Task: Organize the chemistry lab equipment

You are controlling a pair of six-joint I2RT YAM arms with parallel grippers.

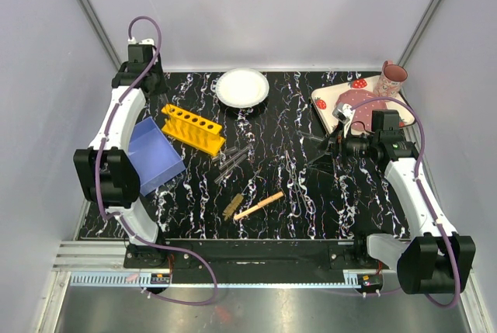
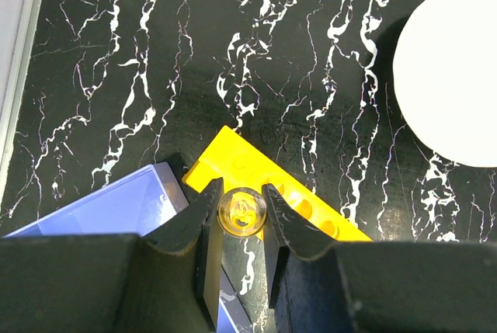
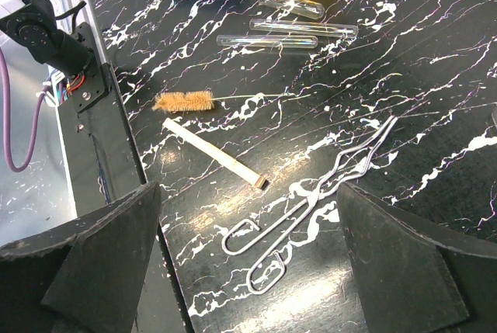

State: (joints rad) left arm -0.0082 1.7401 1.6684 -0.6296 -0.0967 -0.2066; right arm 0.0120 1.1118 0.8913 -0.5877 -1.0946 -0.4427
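Where the yellow holed rack sits, the left gripper pinches a clear glass tube. The right gripper gapes, empty.

White plate, blue bin, strawberry tray, pink cup.

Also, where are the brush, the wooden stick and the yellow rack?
brush (image 3: 183,101), right wrist view, its bristles
wooden stick (image 3: 213,153), right wrist view, its middle
yellow rack (image 1: 192,127), top view, its holed top
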